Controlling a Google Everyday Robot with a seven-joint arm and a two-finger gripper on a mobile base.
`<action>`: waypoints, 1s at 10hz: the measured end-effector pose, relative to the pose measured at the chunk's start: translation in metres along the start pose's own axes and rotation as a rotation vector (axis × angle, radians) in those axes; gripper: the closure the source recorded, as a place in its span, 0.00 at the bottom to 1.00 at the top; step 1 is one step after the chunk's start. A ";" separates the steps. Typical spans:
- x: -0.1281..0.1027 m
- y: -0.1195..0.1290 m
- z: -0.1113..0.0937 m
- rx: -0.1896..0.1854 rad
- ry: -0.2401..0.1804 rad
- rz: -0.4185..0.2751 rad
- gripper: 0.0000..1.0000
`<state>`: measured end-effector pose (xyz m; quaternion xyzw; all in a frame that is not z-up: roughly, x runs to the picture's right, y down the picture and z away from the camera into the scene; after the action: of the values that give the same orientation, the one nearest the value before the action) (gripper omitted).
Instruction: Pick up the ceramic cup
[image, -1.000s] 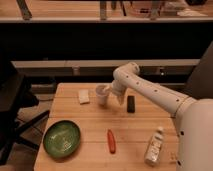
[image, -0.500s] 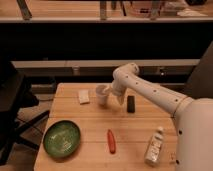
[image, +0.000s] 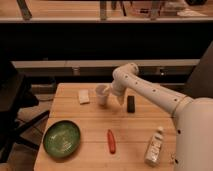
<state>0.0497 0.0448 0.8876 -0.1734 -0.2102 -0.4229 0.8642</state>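
Note:
The ceramic cup is small and white. It stands upright on the wooden table, towards the back and just right of a flat white sponge. My gripper hangs at the end of the white arm, right against the cup's right side. From here I cannot tell whether it holds the cup. The cup's base is at table level.
A small dark block lies just right of the gripper. A green bowl sits at the front left, a red chili-like item at the front middle, and a clear plastic bottle at the front right. A black chair stands to the left.
Almost nothing has changed. The gripper stays at the cup's right side, and the cup and the other objects keep their places.

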 end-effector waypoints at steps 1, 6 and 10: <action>0.000 0.000 0.000 0.000 0.001 -0.003 0.20; 0.001 0.000 0.002 -0.008 0.001 -0.013 0.20; 0.001 0.001 0.003 -0.013 0.000 -0.019 0.20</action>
<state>0.0502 0.0458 0.8910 -0.1769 -0.2089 -0.4324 0.8592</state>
